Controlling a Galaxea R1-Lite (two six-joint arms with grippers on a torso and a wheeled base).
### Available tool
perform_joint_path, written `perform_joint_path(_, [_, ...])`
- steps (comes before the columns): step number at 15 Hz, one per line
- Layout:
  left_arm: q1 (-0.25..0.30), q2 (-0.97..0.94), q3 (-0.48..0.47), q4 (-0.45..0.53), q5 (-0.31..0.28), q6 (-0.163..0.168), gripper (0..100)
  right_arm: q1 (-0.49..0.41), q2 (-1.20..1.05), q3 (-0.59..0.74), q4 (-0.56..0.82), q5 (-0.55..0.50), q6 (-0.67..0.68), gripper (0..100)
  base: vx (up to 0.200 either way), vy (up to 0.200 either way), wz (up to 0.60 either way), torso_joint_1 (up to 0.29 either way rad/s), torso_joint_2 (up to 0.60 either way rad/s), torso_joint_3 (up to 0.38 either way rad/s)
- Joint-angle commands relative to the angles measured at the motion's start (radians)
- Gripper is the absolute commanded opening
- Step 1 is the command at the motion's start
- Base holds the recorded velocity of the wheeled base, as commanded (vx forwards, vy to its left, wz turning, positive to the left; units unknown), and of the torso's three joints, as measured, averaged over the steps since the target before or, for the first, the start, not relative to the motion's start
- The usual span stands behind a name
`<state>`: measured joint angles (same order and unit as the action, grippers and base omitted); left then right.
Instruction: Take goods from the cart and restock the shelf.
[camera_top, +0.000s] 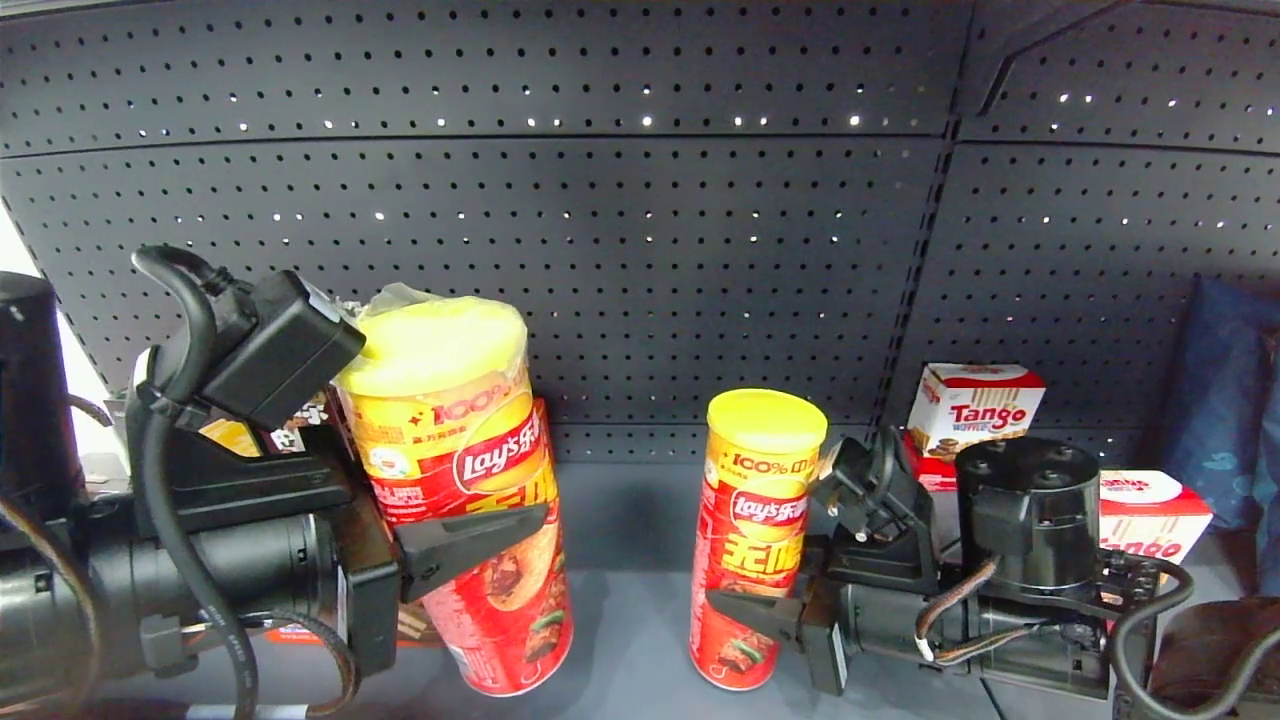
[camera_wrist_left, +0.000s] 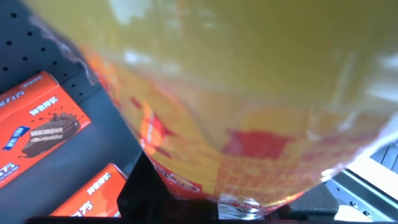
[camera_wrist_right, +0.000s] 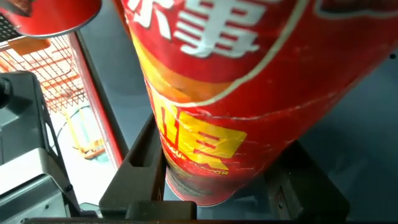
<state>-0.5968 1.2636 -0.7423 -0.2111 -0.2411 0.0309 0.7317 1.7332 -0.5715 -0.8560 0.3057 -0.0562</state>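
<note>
My left gripper grips a tall red-and-yellow cardboard chip tube, my right gripper a second tube. They seem light and squashy; hold the middle softly.

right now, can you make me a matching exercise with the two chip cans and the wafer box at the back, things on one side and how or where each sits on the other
Things:
1. left chip can, in the left claw
2. right chip can, in the right claw
3. rear wafer box

States:
a. close to the pegboard wall, no claw on it
b. tilted
c. upright on the shelf

Pairs: 1-b, 2-c, 3-a
</note>
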Motion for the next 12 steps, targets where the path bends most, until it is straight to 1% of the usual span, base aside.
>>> perform_joint_path(1, [0.000, 0.002, 0.000, -0.001, 0.000, 0.000, 0, 0.002, 0.017, -0.008, 0.000, 0.001, -0.001, 0, 0.000, 0.000, 0.00, 0.000, 0.00, 0.000])
perform_joint_path(7, [0.002, 0.002, 0.006, -0.004, -0.004, 0.000, 0, 0.005, 0.046, -0.010, -0.014, -0.002, -0.017, 0, 0.000, 0.000, 0.00, 0.000, 0.00, 0.000])
perform_joint_path(8, [0.003, 0.002, 0.008, -0.004, -0.003, 0.000, 0, 0.005, 0.048, -0.007, -0.014, -0.002, -0.021, 100, 0.000, 0.000, 0.00, 0.000, 0.00, 0.000])
perform_joint_path(12, [0.008, 0.000, 0.008, -0.004, -0.003, 0.000, 0, 0.003, 0.045, -0.002, -0.014, -0.004, -0.031, 100, 0.000, 0.000, 0.00, 0.000, 0.00, 0.000])
